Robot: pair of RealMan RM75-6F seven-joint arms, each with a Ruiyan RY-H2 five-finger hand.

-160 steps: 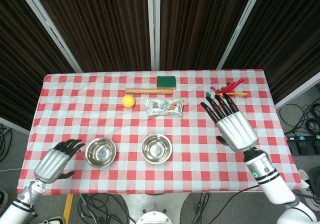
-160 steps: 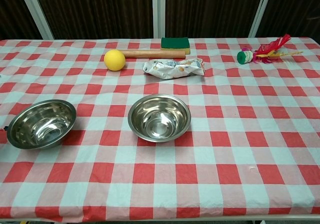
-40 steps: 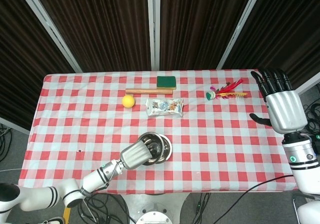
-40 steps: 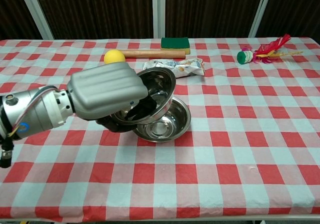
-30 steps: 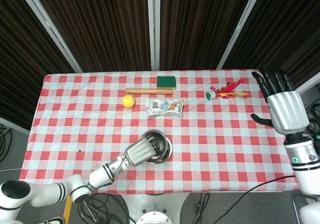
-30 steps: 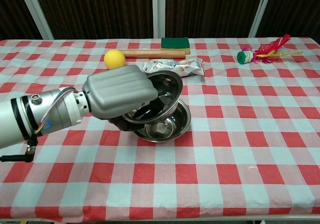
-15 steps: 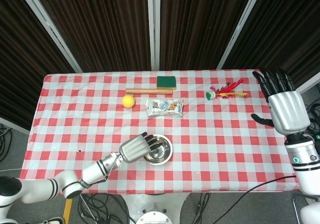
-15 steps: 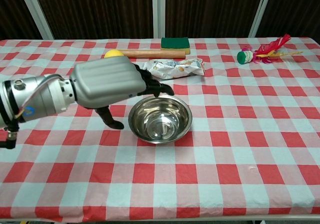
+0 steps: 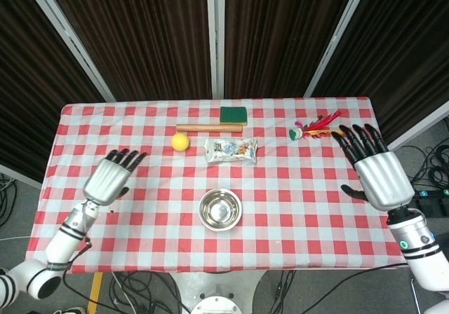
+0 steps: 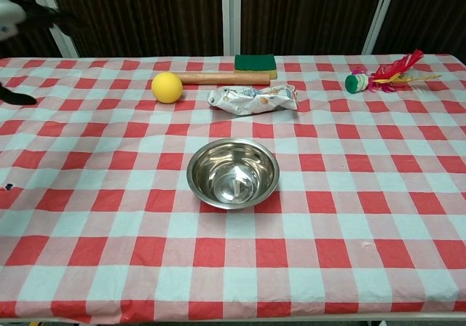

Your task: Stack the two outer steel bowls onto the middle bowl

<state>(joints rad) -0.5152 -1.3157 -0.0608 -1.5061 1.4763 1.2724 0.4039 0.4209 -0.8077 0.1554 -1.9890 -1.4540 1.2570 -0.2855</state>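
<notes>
The steel bowls stand nested as one stack (image 9: 220,209) near the table's front middle, also seen in the chest view as the stack (image 10: 233,172). My left hand (image 9: 111,175) hovers open over the table's left side, well away from the stack, fingers spread. In the chest view only the dark tips of the left hand (image 10: 29,13) show at the top left corner. My right hand (image 9: 372,169) is raised open at the right edge of the table, fingers apart, holding nothing.
At the back lie a yellow ball (image 9: 180,141), a wooden rolling pin (image 9: 208,127), a green sponge (image 9: 233,115), a snack packet (image 9: 231,149) and a feathered shuttlecock (image 9: 317,127). The checkered tablecloth (image 9: 302,209) covers the table.
My left hand has let go of the bowl, now nested in the middle one, and drawn back to the left. My right hand has come slightly inward.
</notes>
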